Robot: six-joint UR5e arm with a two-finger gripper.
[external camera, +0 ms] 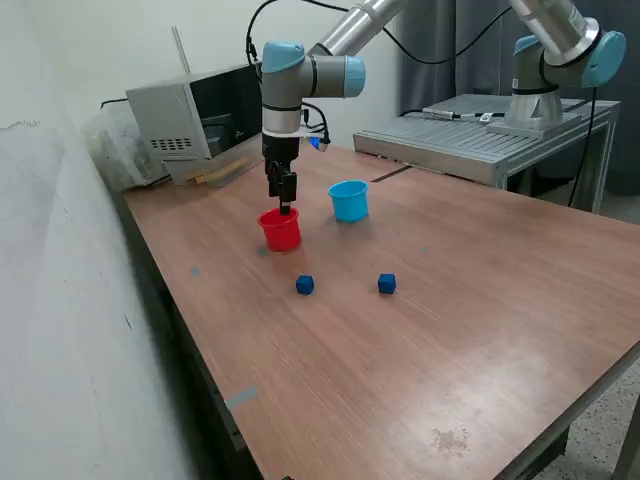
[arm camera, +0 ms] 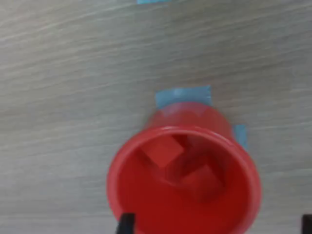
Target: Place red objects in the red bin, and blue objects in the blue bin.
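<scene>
Wrist view, red cup (arm camera: 183, 170): seen from above at a slant, so the inside is open to sight; two red cubes (arm camera: 163, 151) lie at its bottom, side by side and tilted, as dropped things lie.
Wrist view, gripper: only two dark fingertips (arm camera: 126, 223) show at the picture's edge, one on each side of the cup, set wider than its mouth and holding nothing.
Wrist view, tape: blue tape (arm camera: 184, 95) sticks to the table beside the cup's base, probably a mark for where the cup should stand.
Exterior view, blue cubes: two blue cubes (external camera: 305, 285) rest on the table (external camera: 420, 350), apart from each other and nearer this camera than both cups; neither is sorted yet.
Exterior view, gripper (external camera: 286, 207): hangs upright just over the red cup (external camera: 280, 230); too small here to judge its opening.
Exterior view, blue cup (external camera: 349, 200): stands close to the red cup, toward the exterior view's right; its contents cannot be seen.
Difference between views: only the wrist camera shows the cubes inside the cup; only the exterior one shows the blue cubes and blue cup.
Progress: red half looks done, blue half remains.
</scene>
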